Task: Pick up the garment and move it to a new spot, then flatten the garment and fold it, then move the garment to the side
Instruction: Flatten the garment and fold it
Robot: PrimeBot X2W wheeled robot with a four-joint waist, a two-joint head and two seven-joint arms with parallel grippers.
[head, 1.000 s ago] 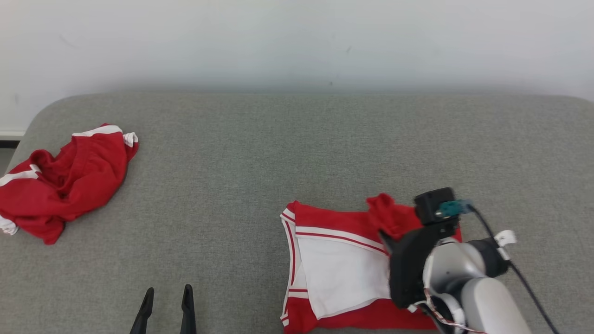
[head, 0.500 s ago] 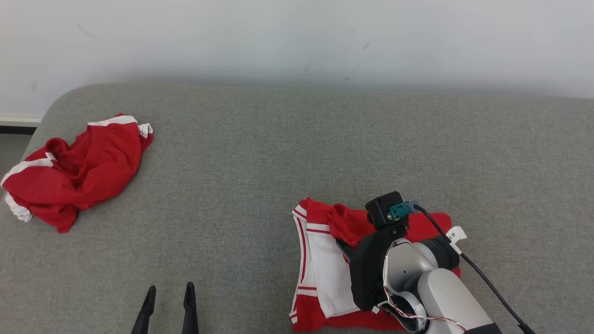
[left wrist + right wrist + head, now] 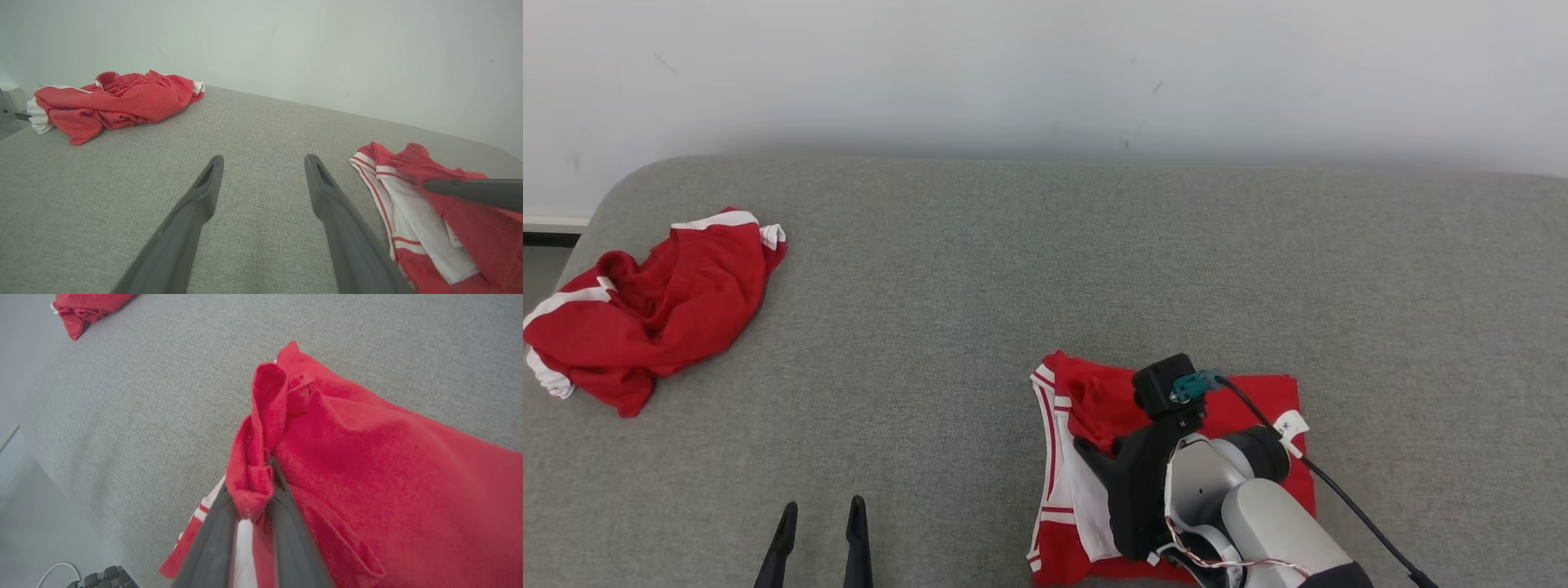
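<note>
We hold our right pincer point(image 3: 252, 486) clamped on a bunched red fold of the garment point(image 3: 1254, 400), which lies at the near right of the grey cloth-covered tabletop point(image 3: 980, 269). The garment is partly folded, with a white panel point(image 3: 1086, 506) and red-and-white stripes showing along its left edge. The pinched fold stands up above the rest of the cloth. Our left pincer point(image 3: 818, 516) hovers with its fingers apart and nothing between them, over the tabletop to the garment's left. A second red garment point(image 3: 662, 310) lies crumpled near the far left corner.
</note>
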